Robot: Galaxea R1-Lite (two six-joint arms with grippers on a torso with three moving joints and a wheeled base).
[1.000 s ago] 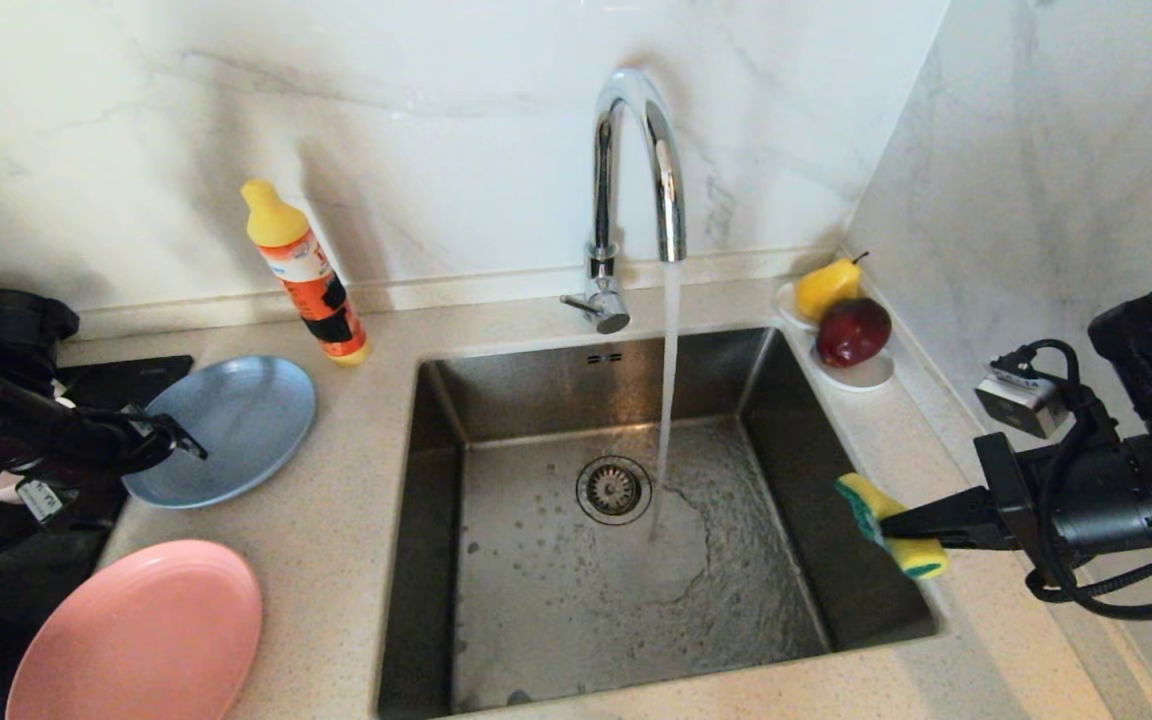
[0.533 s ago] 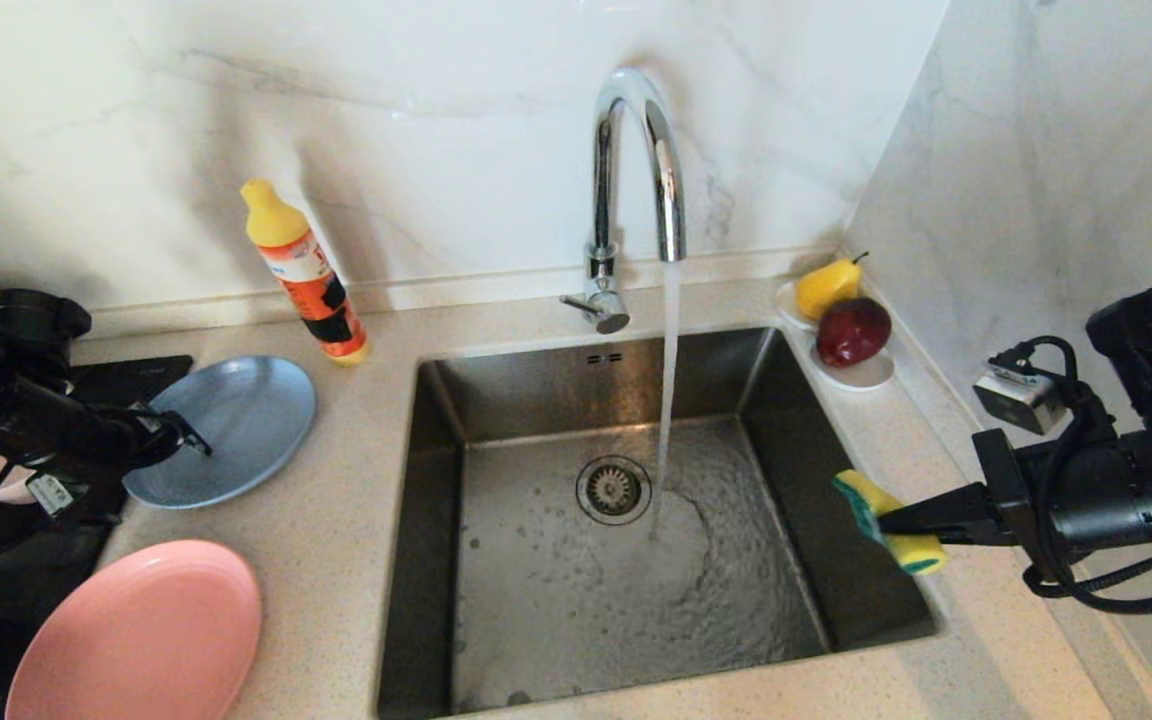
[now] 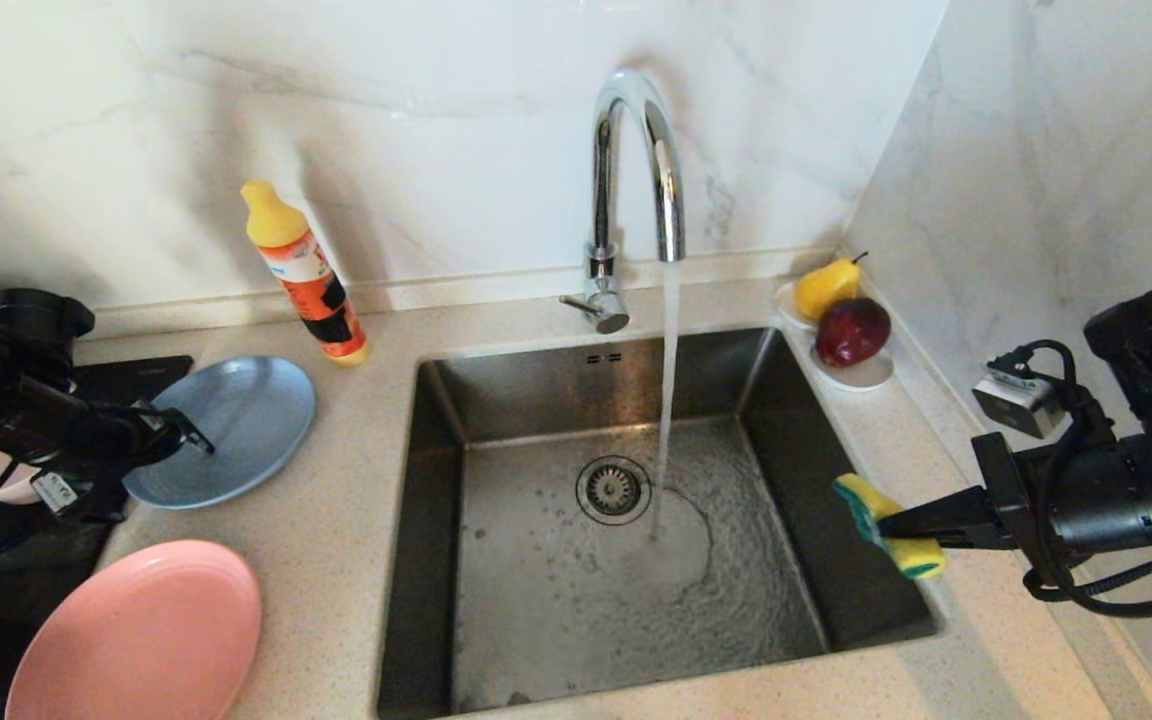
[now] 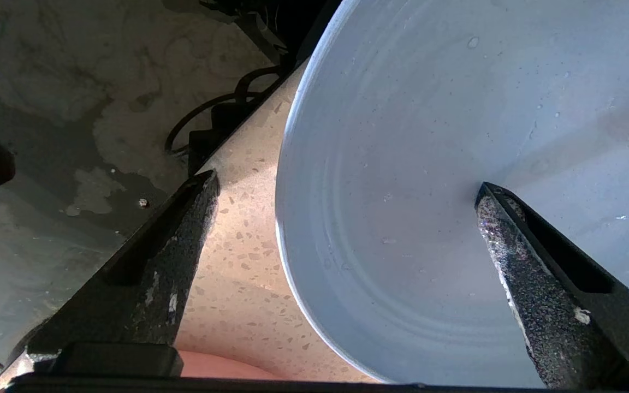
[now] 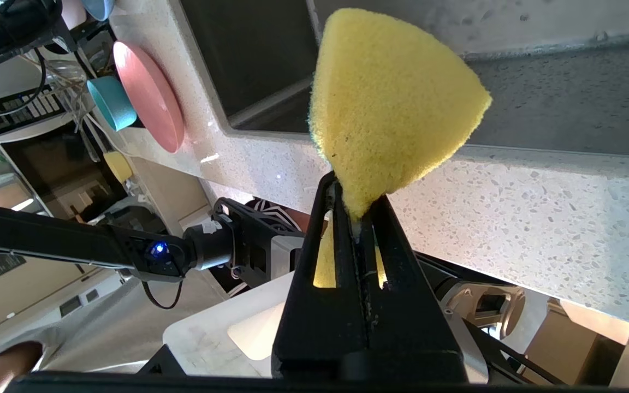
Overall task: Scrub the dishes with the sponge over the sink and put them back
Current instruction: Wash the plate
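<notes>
Left gripper [image 4: 342, 191], jaws wide, straddles my grey-blue plate's [image 4: 429, 164] nine-o'clock rim; right gripper [image 5: 354, 210] pinches the sponge [image 5: 391, 98], head view showing its green layer.

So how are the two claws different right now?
The left claw is spread wide open and holds nothing, hanging over the edge of the grey-blue plate. The right claw is pinched shut on the yellow sponge, at the right rim of the sink. Both are black, with two tapered fingers.
</notes>
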